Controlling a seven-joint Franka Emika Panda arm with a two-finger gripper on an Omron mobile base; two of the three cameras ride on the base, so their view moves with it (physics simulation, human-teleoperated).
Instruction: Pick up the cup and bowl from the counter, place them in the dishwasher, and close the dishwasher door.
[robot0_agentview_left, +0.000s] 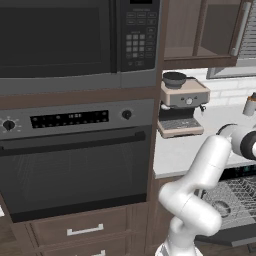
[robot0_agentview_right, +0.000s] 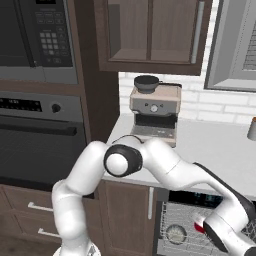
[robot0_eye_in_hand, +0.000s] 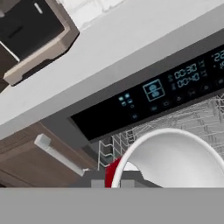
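Filling the lower right of the hand view, a red-and-white bowl is gripped by its rim between closed fingers. It is held over the dishwasher rack, below the counter edge.

White arm over counter, reaching into dishwasher

The bowl, white inside with a red outer wall, sits tilted just over the dishwasher's grey wire rack, below its lit black control strip. A small round cup already rests in that rack. The pale counter runs above, over dark wood cabinets.
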